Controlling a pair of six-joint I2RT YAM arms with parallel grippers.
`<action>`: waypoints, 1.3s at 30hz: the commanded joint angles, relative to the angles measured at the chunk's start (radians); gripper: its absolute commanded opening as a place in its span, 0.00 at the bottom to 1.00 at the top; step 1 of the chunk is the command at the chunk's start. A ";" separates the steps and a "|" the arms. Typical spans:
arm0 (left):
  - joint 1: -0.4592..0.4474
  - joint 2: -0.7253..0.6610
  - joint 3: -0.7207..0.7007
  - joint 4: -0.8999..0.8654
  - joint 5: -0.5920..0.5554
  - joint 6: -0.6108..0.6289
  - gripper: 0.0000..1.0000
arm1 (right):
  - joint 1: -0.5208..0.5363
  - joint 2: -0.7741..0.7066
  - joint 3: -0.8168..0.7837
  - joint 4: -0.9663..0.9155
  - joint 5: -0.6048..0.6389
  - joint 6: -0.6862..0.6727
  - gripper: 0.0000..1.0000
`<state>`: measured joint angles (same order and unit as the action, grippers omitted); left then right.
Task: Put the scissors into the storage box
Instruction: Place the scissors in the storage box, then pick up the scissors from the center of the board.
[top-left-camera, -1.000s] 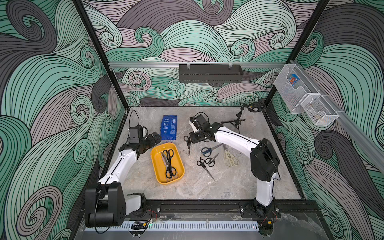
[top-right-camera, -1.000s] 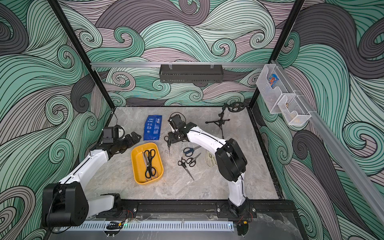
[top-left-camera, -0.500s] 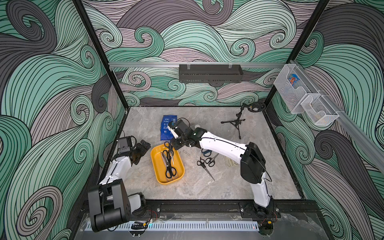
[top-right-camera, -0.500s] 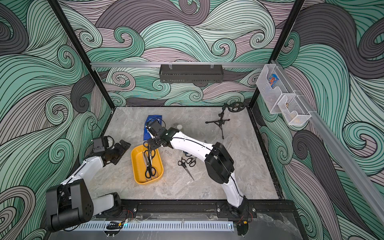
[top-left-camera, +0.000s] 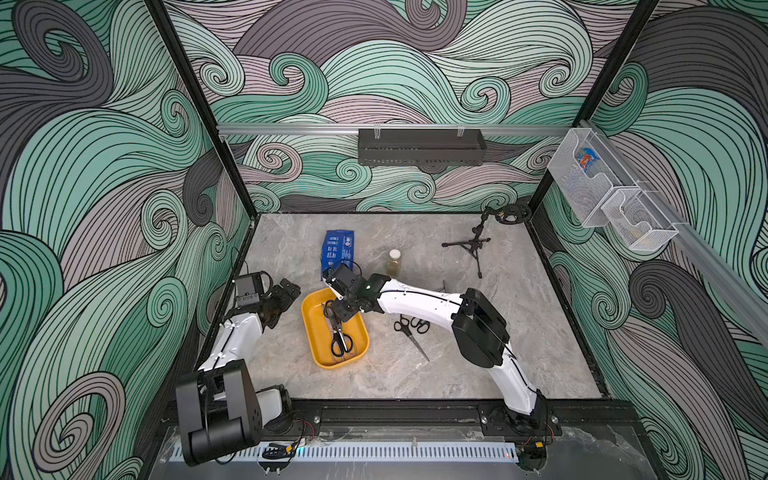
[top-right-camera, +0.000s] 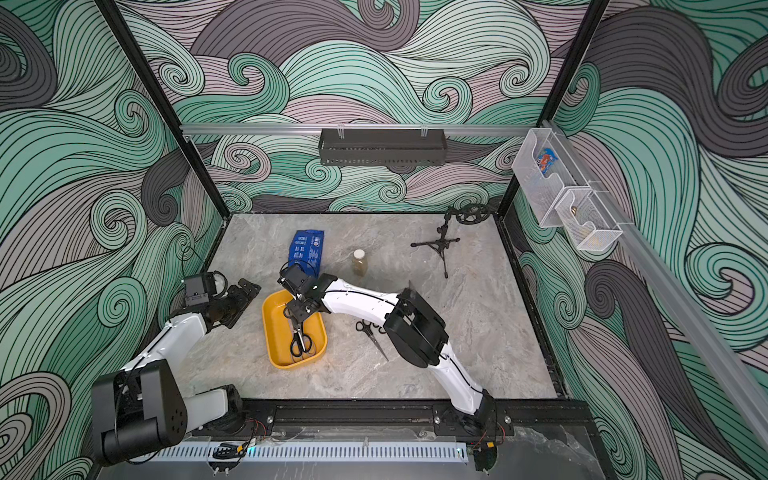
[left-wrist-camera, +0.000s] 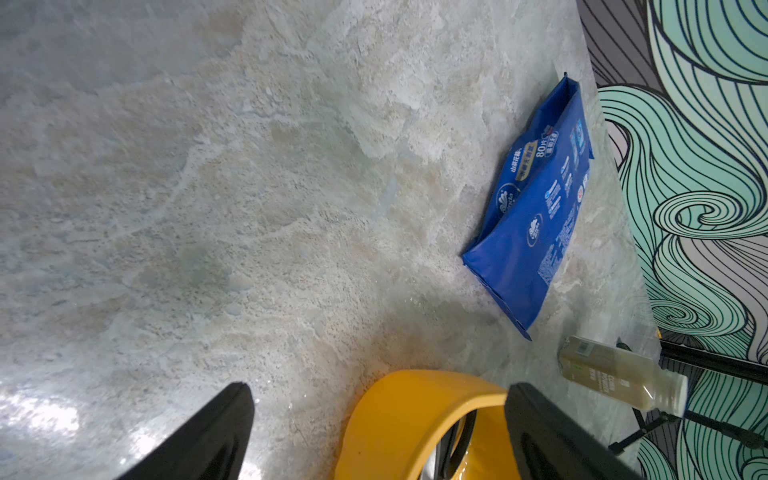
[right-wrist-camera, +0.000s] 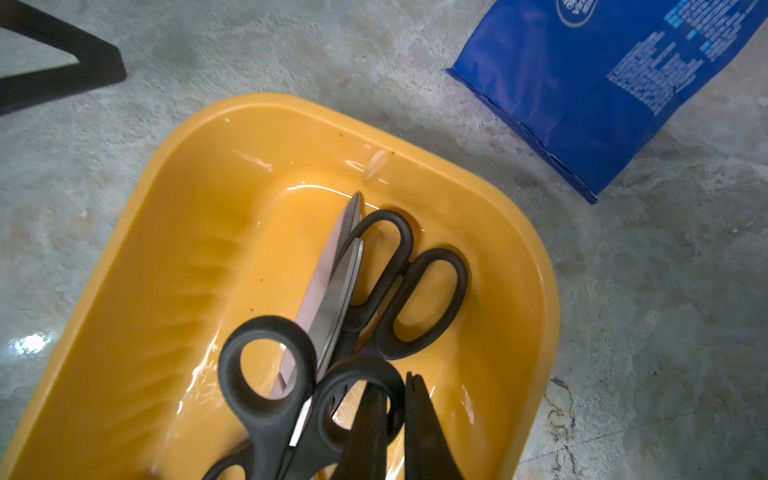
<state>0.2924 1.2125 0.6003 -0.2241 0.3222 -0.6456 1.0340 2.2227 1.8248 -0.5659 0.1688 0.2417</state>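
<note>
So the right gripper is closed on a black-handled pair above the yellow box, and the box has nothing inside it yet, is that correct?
Not the last part: the storage box is not empty. The right wrist view shows other black-handled scissors lying on its floor, under the held pair. The rest stands: the right gripper is closed on that pair above the box.

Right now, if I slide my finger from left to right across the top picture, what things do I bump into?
left gripper → yellow storage box → bottle → black mini tripod
</note>
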 joint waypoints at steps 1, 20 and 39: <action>0.005 -0.024 0.017 0.001 -0.004 -0.002 0.99 | 0.012 0.014 -0.001 0.003 0.032 -0.013 0.00; 0.007 -0.040 0.075 -0.006 0.016 -0.004 0.99 | -0.007 -0.061 0.081 0.004 0.074 -0.038 0.41; -0.215 -0.029 0.186 -0.020 0.077 0.101 0.96 | -0.157 -0.382 -0.363 0.004 0.008 -0.011 0.41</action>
<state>0.1101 1.1809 0.7567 -0.2085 0.4255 -0.5892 0.8749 1.8870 1.5139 -0.5499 0.2005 0.2169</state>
